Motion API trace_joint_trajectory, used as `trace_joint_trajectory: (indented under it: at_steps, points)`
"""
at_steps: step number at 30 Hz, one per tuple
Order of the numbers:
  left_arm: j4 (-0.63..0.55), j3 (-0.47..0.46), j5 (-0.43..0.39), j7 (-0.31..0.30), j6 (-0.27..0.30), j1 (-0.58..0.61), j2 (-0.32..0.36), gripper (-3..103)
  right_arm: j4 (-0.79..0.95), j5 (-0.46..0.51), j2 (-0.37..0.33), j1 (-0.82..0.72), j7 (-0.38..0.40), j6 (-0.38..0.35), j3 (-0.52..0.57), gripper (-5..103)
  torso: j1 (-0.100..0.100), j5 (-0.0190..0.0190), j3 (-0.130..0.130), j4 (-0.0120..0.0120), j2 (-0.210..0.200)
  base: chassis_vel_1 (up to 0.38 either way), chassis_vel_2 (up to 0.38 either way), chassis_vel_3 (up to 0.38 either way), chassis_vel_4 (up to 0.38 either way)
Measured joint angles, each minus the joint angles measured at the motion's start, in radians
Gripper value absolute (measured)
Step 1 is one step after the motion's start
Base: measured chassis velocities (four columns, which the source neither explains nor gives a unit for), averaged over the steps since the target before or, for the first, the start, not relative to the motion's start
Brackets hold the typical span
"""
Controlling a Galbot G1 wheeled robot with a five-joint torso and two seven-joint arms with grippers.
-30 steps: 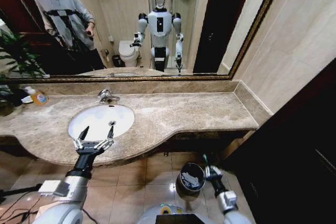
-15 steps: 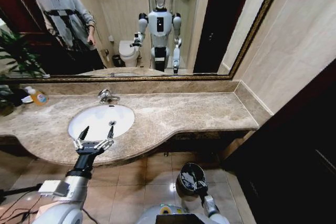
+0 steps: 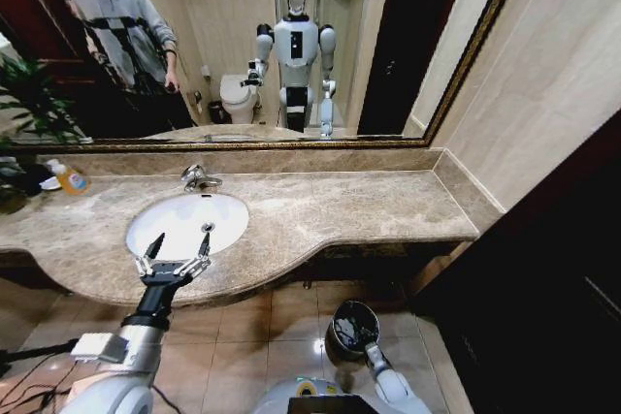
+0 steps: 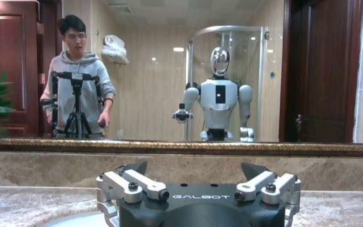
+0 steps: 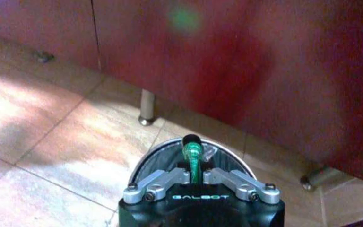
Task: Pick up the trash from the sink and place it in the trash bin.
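Now the relation that matters is between the green stick (image 5: 191,158) and the bin (image 5: 149,158) below it. The right pincer (image 5: 193,177) has its two fingers closed on the stick, and in the right wrist view the stick stands out straight from between them, its long axis in line with the pincer, its dark tip toward the mouth of the bin. The metallic rim curves on both sides of the stick, so the stick lies over the opening and not beside it. I judge that it is above the mouth and not yet released, because the fingers grip it at its lower part. Whether the tip is already lower than the rim, I cannot tell.

From the head view the bin (image 3: 340,336) stands on the tiled floor in front of the worktop (image 3: 369,206), to the robot's right, and the right pincer (image 3: 364,347) is low, just at the near side of the rim. So the right arm is clearly the nearer one to the bin.

The left pincer (image 3: 176,248) hovers over the front edge of the sink (image 3: 165,220), its fingers spread wide and holding nothing. In the left wrist view the left pincer (image 4: 195,176) points toward the mirror, also open. It is well apart from the bin. I see no other trash in the white basin from here, though part of it is hidden behind the pincer.

For the drop, I think the stick needs only to fall along its own axis, if the pincer stays centred over the opening.
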Motion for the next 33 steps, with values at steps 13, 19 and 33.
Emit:
trace_joint_trajectory:
  at_steps: [13,19,33]
  points:
    - [0.000,0.000,0.000,0.000,0.000,0.000,0.000,100,-0.104,0.007,0.007,0.065,0.022,-0.004,0.014,25,0.000,-0.0001,0.000,0.0000,0.000,0.000,0.000,0.000,0.000]
    - [0.000,0.000,0.000,0.000,0.000,0.000,0.000,100,-0.101,0.010,0.002,0.061,0.027,-0.007,0.015,47,0.000,0.0000,0.000,0.0000,0.000,0.000,0.000,0.000,0.000]
    - [0.000,0.000,0.000,0.000,0.000,0.000,0.000,100,-0.085,0.006,-0.001,0.039,0.039,0.002,0.014,99,0.000,0.0000,0.000,0.0000,0.000,0.000,0.000,0.000,0.000]
